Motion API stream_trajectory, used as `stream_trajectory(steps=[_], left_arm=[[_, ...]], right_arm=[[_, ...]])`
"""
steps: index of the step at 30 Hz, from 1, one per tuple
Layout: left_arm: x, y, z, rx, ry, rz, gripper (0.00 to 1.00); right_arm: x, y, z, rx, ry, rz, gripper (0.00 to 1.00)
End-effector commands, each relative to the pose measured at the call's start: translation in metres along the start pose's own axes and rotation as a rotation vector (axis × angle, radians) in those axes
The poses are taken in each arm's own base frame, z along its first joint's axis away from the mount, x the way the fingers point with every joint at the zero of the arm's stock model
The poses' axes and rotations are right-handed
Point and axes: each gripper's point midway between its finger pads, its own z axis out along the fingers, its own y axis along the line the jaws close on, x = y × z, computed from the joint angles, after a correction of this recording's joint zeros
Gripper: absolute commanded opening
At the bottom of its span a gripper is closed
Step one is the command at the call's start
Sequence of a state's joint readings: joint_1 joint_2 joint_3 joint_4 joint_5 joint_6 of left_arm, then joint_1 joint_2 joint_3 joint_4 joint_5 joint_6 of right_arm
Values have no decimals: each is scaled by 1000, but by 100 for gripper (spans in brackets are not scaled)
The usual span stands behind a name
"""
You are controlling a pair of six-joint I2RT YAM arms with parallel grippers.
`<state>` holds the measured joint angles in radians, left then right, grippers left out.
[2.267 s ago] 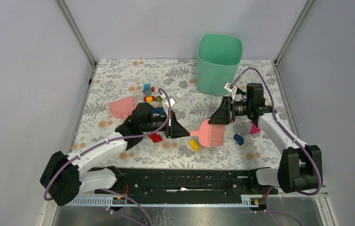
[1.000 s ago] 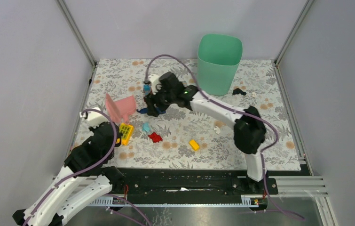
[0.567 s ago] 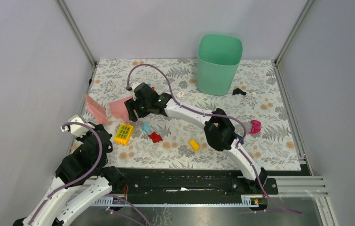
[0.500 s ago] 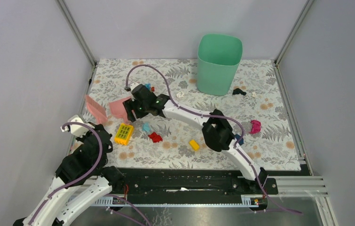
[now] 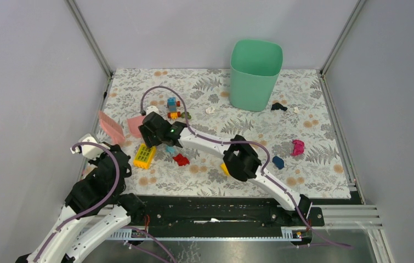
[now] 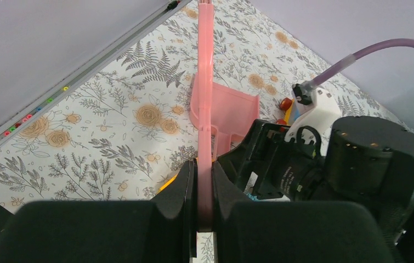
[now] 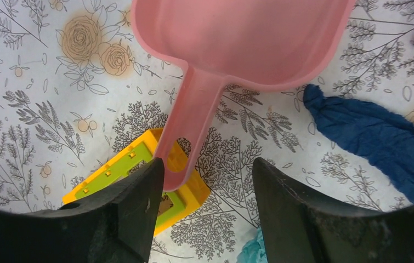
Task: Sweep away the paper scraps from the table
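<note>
**Some scraps sit close to the tools**

Top view: the paper scraps [image 5: 210, 110] show as crumpled bits of several colours on the table [image 5: 325, 170]. One lies just left of the green bin [image 5: 255, 74] and another to its right, both well apart from the arms crowded at the left. What the bin holds cannot be told from here. The scraps look weightless and soft, likely to skid or flutter. They are better brushed along than pinched.

Left wrist view: the left gripper [image 6: 204, 175] is clamped on the thin stem of the pink brush [image 6: 205, 82], which looks stiff enough to push with.

Right wrist view: the right gripper [image 7: 207, 181] stands with jaws parted astride the handle of the pink dustpan [image 7: 237, 38], not yet gripping it. That handle seems the sensible hold. The pan's bowl appears empty. Its handle lies over a yellow brick [image 7: 117, 175], with a blue paper scrap nearby.
</note>
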<state>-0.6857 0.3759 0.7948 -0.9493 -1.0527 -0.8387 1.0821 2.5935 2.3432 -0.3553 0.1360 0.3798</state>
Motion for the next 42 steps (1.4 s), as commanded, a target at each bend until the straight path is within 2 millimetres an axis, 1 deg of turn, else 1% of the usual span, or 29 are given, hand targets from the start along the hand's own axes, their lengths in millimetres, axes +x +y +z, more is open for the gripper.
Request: stream_trajectory(steps=[1,4,6,9,12,15,19,23,26,28,30,32,33,35,38,40,42], left_arm=[[-3,-1,4,-21,-24,1,0],[-2,-3,4,-17,-21,7,0],[-2,-3,4,-16,-20,7,0],[-2,-4,4,-14,-19,5,0],[-3,-3,4,-11,-19,0,0],[-2,-3,3,-8,-19,-4,0],[-2,-4,4,-6,-15,2,0],[-2,-5,3,-5,-14,3,0],[-1,-5,3,0,-13,0,0],[-1,-6,3,6,-13,4,0],[-1,-6,3,7,-12,5,0],[-1,-6,3,7,-12,6,0],[-1,-6,3,7,-13,4,0],[-1,-6,3,8,-13,4,0],[-2,-6,3,8,-14,3,0],[-2,-6,3,8,-16,0,0],[-3,-5,3,8,-19,-5,0]], right_arm=[[-24,15,-5,18,-94,0,66],[-21,13,-3,25,-93,-4,65],[-18,12,0,35,-91,-9,63],[-15,7,3,51,-92,-20,52],[-14,1,4,80,-99,-31,47],[-15,-4,2,99,-103,-40,38],[-21,-2,-3,85,-113,-57,37],[-18,-3,-3,76,-103,-66,33],[-15,-10,-3,100,-96,-66,32],[-16,-12,-2,91,-94,-64,26],[-21,-14,-4,88,-101,-64,16],[-29,-14,-8,76,-112,-74,4],[-34,-13,-11,73,-121,-77,0],[-46,-11,-19,55,-140,-80,0],[-63,-5,-37,16,-164,-107,0],[-73,0,-50,-21,-172,-126,0],[-78,5,-67,-68,-166,-159,0]])
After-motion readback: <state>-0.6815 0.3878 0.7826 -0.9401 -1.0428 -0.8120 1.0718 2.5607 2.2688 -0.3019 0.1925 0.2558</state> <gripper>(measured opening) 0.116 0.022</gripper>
